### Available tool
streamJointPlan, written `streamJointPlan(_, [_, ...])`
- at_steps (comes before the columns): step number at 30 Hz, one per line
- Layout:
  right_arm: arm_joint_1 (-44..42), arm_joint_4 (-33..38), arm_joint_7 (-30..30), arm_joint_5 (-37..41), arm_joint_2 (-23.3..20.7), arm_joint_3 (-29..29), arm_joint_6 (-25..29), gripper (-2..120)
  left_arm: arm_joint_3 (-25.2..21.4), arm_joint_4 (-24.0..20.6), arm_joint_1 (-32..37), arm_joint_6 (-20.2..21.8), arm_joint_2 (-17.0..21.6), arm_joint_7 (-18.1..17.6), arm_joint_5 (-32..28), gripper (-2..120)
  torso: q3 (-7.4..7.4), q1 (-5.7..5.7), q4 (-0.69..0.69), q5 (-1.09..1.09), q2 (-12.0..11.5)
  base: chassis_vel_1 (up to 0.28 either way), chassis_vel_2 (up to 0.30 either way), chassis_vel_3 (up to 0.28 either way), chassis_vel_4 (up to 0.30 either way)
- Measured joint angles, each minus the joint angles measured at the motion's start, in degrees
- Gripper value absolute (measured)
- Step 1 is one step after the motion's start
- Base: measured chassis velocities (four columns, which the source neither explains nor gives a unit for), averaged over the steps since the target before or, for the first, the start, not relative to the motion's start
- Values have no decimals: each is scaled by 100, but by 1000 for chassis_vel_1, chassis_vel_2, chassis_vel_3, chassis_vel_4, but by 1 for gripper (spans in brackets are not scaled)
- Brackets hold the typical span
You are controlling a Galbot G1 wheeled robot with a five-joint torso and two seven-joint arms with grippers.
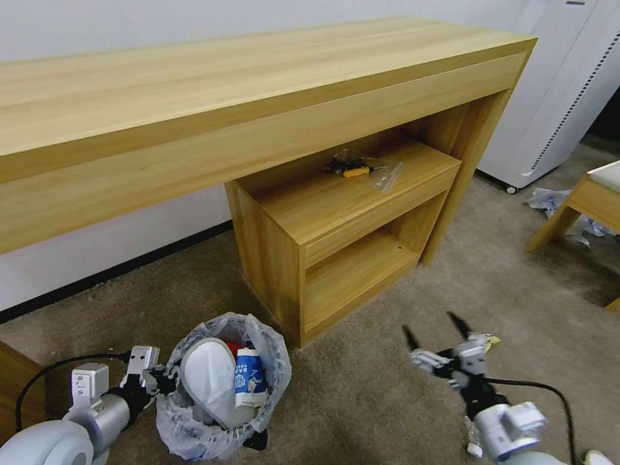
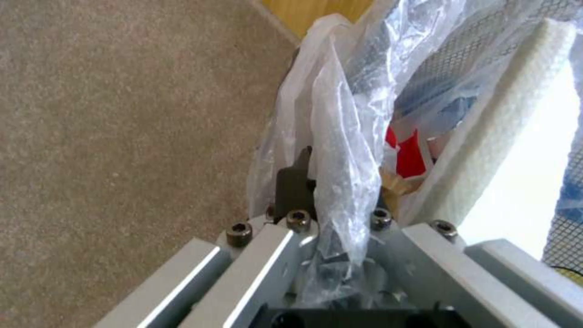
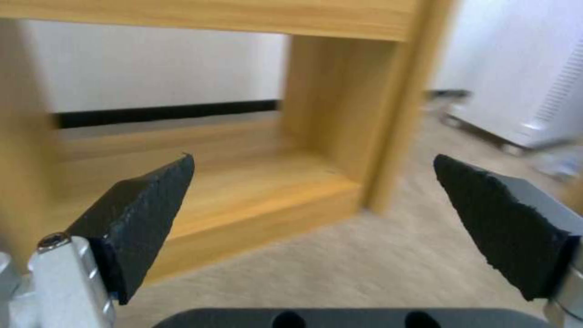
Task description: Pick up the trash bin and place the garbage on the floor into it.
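The trash bin [image 1: 187, 426], black with a crinkly white bag, is at the lower left of the head view, over the beige floor [image 1: 381, 394]. Inside it lie a white slipper [image 1: 208, 381], a blue-white carton [image 1: 248, 378] and something red [image 1: 234, 349]. My left gripper [image 1: 161, 379] is shut on the bin's left rim; the left wrist view shows the bag [image 2: 346, 150] pinched in the left gripper [image 2: 334, 196]. My right gripper [image 1: 434, 330] hangs open above the carpet, with nothing in the right gripper [image 3: 313, 159]. A small yellow-white scrap of garbage [image 1: 486, 340] lies beside it.
A long wooden desk [image 1: 258, 97] with a low shelf unit [image 1: 349, 226] stands right behind the bin. A clear bag with a yellow-handled item [image 1: 355, 169] lies on the unit. Crumpled paper [image 1: 547, 199] lies by a wooden stool [image 1: 591, 194] at the right, near a white appliance [image 1: 562, 90].
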Motion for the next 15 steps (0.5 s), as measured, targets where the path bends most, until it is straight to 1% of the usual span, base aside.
streamJointPlan(1, [0, 0, 0, 0, 0, 0, 0, 100, 0, 0, 0, 0, 0, 0, 0, 0, 0, 0, 0, 0, 0, 0, 0, 0, 0])
streamJointPlan(2, [-86, -14, -13, 90, 158, 288, 43, 100, 1, 1, 1, 0, 1, 27, 14, 0, 0, 0, -1, 0, 0, 0, 0, 0, 0])
streamJointPlan(6, [-120, -34, -37, 128, 226, 421, 85, 100, 2, 2, 0, 0, 3, 43, 16, 0, 0, 0, -1, 0, 0, 0, 0, 0, 0])
streamJointPlan(8, [-172, -86, -78, 174, 324, 633, 179, 100, 2, 8, -2, 0, 10, 57, 20, 0, 1, 0, -1, 0, 0, 0, 0, 0, 0])
streamJointPlan(10, [-183, -103, -99, 182, 345, 687, 210, 100, 2, 11, -2, 0, 12, 64, 24, 0, 1, 0, -1, 0, 0, 0, 0, 0, 0])
streamJointPlan(11, [-222, -147, -150, 201, 398, 832, 298, 100, 1, 30, -2, 0, 14, 103, 51, 0, 1, 0, 0, 1, 0, 0, 0, 0, 0])
streamJointPlan(15, [-255, -161, -176, 229, 445, 925, 349, 100, 0, 55, 3, 0, 14, 165, 95, 0, 1, 0, 0, 0, 0, 0, 0, 0, 0])
